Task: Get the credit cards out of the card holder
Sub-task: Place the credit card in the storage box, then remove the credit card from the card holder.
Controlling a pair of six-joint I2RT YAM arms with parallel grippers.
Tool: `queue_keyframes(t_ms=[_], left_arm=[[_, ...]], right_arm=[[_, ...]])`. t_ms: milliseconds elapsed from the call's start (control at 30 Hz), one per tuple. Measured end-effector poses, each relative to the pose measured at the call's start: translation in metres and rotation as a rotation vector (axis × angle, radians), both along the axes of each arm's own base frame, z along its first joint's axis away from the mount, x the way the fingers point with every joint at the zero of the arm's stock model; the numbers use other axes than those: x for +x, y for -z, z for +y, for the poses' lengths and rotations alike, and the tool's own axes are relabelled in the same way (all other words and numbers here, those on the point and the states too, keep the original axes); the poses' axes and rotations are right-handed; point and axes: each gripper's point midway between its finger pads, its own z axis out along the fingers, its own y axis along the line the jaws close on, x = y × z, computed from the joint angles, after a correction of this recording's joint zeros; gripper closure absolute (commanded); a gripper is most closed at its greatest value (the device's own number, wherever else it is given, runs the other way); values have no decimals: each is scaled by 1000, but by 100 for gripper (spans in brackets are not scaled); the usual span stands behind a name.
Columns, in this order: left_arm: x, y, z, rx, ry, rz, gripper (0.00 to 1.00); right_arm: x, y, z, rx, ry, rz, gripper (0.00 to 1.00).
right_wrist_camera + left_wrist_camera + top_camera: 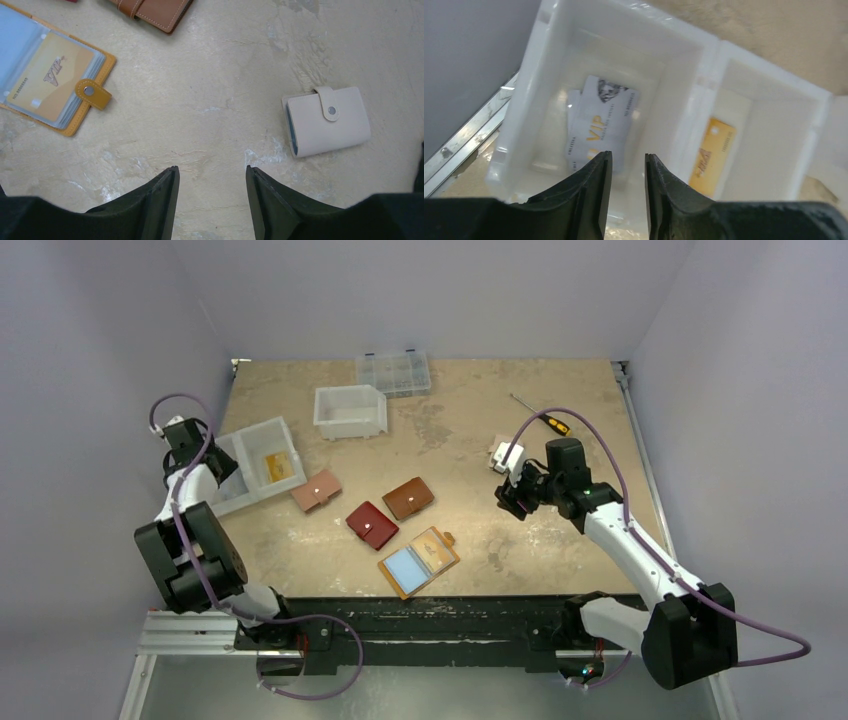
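The mustard-yellow card holder (418, 562) (55, 85) lies open near the table's front edge. A light blue card (405, 568) and a yellow-orange VIP card (52, 82) sit in its sleeves. My left gripper (629, 160) (190, 440) hovers open over the left compartment of a white two-part bin (704, 60) (255, 430). Nothing is between its fingers. Whitish VIP cards (604, 120) lie in that compartment, and a yellow-orange card (713, 155) (278, 466) lies in the other. My right gripper (212, 172) (515, 495) stands open and empty above bare table, right of the holder.
A pink wallet (316, 490), a dark red wallet (371, 525) and a brown wallet (408, 498) lie mid-table. A cream wallet (325, 120) lies shut near my right gripper. Further back are a white bin (350, 410), a clear organizer box (393, 372) and a screwdriver (540, 418).
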Motion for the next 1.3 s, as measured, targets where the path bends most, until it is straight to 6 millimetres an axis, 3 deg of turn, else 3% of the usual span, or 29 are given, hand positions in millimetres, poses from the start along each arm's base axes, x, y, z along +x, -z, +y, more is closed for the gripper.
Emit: queue_keyframes(t_ms=[100, 200, 267, 367, 533, 667, 767, 867, 1100, 1300], left_arm=[[7, -28, -14, -14, 63, -104, 43], [8, -64, -34, -18, 129, -253, 14], [5, -84, -49, -33, 167, -354, 7], [1, -99, -79, -107, 243, -487, 9], [-4, -89, -134, -296, 392, -537, 11], [-13, -104, -207, -363, 628, -545, 13], [-34, -119, -265, -409, 816, -546, 15], [-63, -124, -305, -455, 948, -547, 16], [-138, -81, -363, -627, 1065, -466, 18], [-173, -60, -402, -706, 1106, -394, 21]], right_arm=[[-2, 0, 1, 3, -12, 1, 41], [-4, -2, 4, 12, -31, -2, 41], [-7, -5, 6, 23, -52, -5, 40], [-13, -10, 10, 40, -92, -17, 40], [-23, -19, 18, 68, -166, -44, 39], [-32, -23, 23, 85, -235, -56, 38], [-40, -22, 27, 95, -291, -52, 37], [-49, -20, 30, 102, -346, -41, 38], [-64, -15, 40, 120, -426, -5, 40], [-79, -8, 60, 134, -493, 50, 56]])
